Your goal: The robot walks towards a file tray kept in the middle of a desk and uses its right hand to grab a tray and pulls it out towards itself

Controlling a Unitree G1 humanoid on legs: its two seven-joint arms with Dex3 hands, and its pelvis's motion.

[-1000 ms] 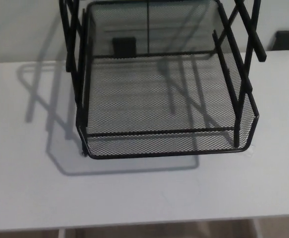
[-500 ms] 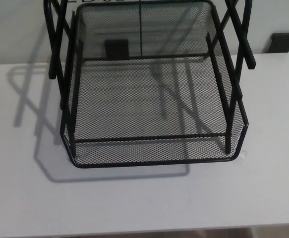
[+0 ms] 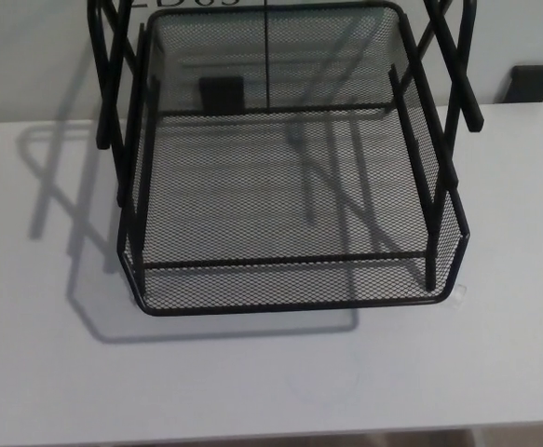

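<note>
A black wire-mesh file tray rack (image 3: 290, 186) stands on the white desk (image 3: 252, 372), filling the upper middle of the head view. Its lowest tray (image 3: 294, 296) has a curved front rim facing me, with a thin black crossbar just behind it. Slanted black side struts (image 3: 457, 74) rise above. The tray holds nothing that I can see. Neither of my hands shows in the picture.
The rack throws a grey shadow (image 3: 66, 233) to its left on the desk. The desk's front edge (image 3: 271, 436) runs along the bottom of the picture. Two dark blocks sit on the wall behind, one seen through the mesh (image 3: 220, 93) and one at the far right (image 3: 532, 82).
The whole picture has shifted: the rack now sits further left and lower in view than a second ago, so the camera has moved. Since half a second ago almost nothing differs.
</note>
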